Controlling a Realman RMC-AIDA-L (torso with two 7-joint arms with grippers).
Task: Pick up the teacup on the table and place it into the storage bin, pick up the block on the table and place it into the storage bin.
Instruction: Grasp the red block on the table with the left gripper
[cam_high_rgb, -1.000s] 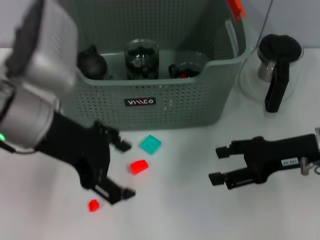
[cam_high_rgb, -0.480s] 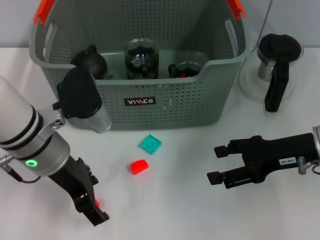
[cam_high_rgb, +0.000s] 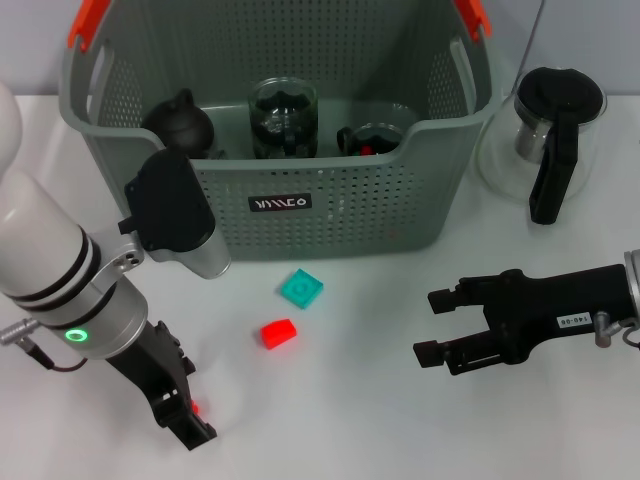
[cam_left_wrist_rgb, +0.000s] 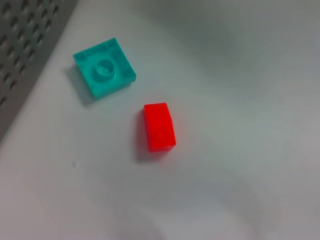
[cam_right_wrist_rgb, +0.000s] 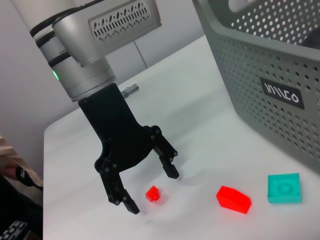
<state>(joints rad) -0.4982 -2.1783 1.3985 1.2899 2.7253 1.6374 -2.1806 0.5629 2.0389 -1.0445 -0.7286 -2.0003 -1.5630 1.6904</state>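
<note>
While the small red block (cam_high_rgb: 196, 408) lies on the white table (cam_high_rgb: 350, 420) between the spread fingers of the left claw (cam_right_wrist_rgb: 150, 187), the step in hand looks like a pick of that block: the claw should settle so both fingertips sit level with the block's sides, stay centred on it, then close gently, since so small a piece could squirt out from an uneven pinch. Two more blocks lie apart from it toward the bin: a larger red block (cam_high_rgb: 277, 333) and, just beyond, a teal block (cam_high_rgb: 301, 288) near the bin's front wall. The bin (cam_high_rgb: 330, 215) stands at the back of the table and already holds three vessels side by side: a dark round pot (cam_high_rgb: 178, 122), a glass jar (cam_high_rgb: 283, 118) and a low glass cup (cam_high_rgb: 372, 137). Outside the bin, on its right, a glass pitcher (cam_high_rgb: 545, 130) with a black handle stands on the table. The right claw (cam_high_rgb: 432, 325) hovers above the table, well right of the blocks, its fingers apart and holding nothing.
</note>
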